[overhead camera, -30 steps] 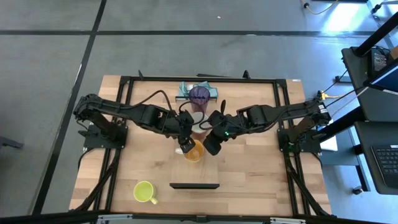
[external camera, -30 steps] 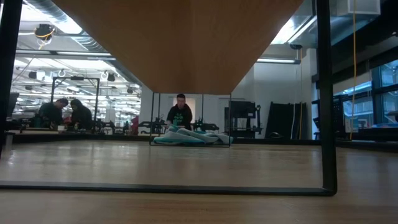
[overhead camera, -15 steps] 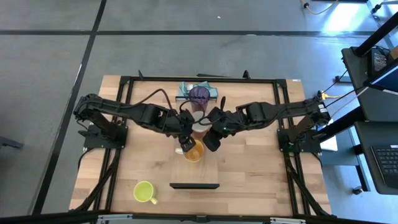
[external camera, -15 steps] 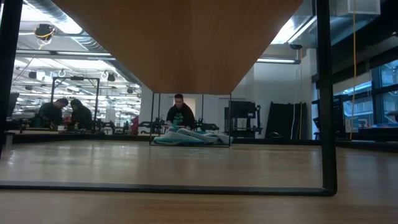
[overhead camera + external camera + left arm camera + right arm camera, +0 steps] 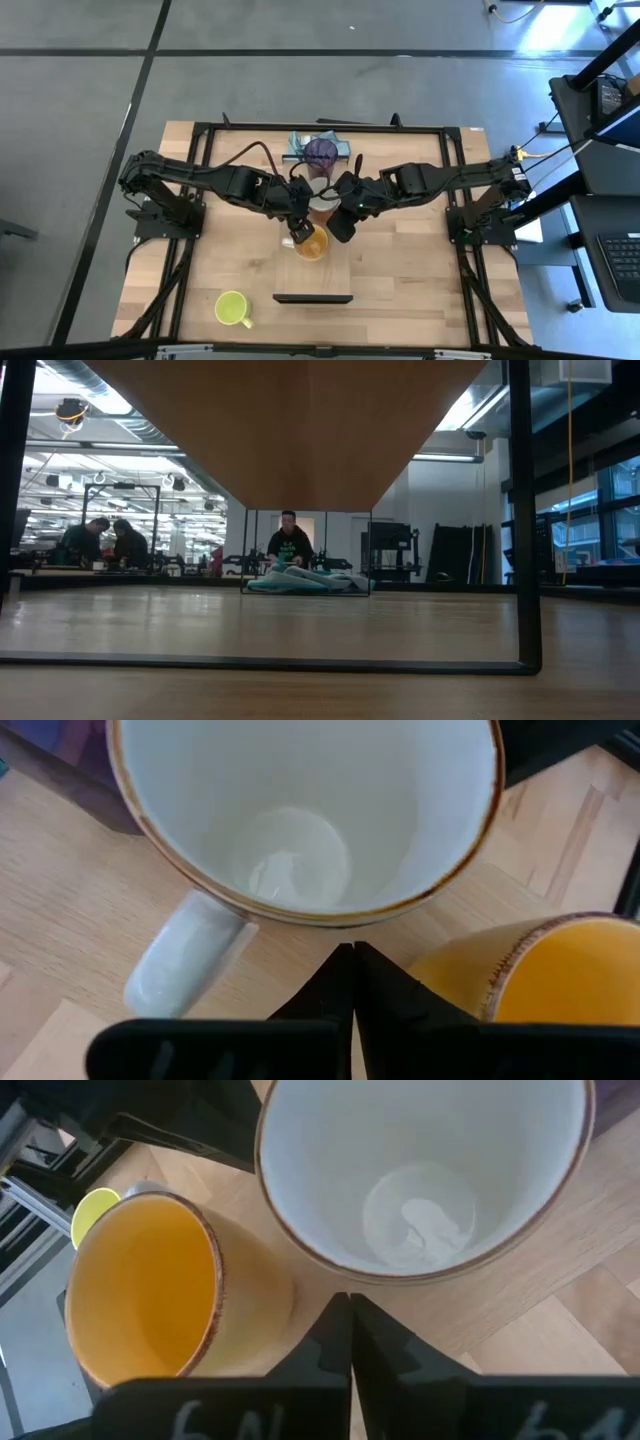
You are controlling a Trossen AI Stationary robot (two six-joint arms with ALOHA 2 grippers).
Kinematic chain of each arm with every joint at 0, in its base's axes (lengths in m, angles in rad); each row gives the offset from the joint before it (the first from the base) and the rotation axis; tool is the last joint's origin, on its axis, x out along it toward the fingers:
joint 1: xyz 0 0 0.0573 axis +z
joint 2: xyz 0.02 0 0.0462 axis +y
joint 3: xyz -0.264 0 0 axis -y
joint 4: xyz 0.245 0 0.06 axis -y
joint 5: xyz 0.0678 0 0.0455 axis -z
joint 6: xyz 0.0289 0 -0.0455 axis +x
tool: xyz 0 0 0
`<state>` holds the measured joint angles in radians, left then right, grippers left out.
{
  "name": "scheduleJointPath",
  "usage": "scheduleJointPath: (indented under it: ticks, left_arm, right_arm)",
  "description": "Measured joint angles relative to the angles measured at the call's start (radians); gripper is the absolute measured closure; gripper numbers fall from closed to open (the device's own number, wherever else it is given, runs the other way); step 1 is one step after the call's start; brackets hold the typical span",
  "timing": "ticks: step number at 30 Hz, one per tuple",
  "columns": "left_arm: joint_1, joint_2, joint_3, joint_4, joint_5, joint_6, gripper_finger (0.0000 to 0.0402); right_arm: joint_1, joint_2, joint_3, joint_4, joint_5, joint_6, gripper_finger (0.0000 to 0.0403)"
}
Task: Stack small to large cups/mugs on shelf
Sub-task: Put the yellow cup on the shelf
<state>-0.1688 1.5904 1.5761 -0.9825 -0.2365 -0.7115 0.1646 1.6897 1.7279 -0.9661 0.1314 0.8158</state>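
Observation:
Three vessels stand in a row on the shelf (image 5: 312, 275), a pale plank with a dark strip (image 5: 313, 298) at its near end. The purple tumbler (image 5: 321, 152) is farthest, then the white-inside mug (image 5: 320, 196), then the orange mug (image 5: 312, 243). The yellow-green mug (image 5: 232, 308) stands on the table, near left. My left gripper (image 5: 352, 952) and my right gripper (image 5: 343, 1300) are both shut. They hover above the gap between the white-inside mug (image 5: 300, 820) and the orange mug (image 5: 150, 1285), one from each side.
A teal cloth (image 5: 300, 145) lies at the table's far edge behind the tumbler. A black frame (image 5: 200, 200) runs round the table. In the low view the shelf's underside (image 5: 300, 430) fills the top, and people show in the room beyond.

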Motion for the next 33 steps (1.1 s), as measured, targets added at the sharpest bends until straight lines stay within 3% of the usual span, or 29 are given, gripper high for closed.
scheduleJointPath:
  ticks: [9,16,33]
  left_arm:
    - [-0.024,-0.027,0.038,-0.034,0.004,-0.010,0.0392]
    - [-0.087,-0.057,0.039,-0.167,-0.027,-0.072,0.0400]
    - [-0.243,-0.069,0.039,-0.174,-0.094,-0.231,0.0397]
  right_arm:
    - [0.006,-0.022,0.001,-0.021,-0.003,0.021,0.0392]
    - [0.072,-0.026,0.001,-0.052,-0.039,0.076,0.0399]
    - [0.210,-0.026,0.001,0.020,0.012,0.228,0.0396]
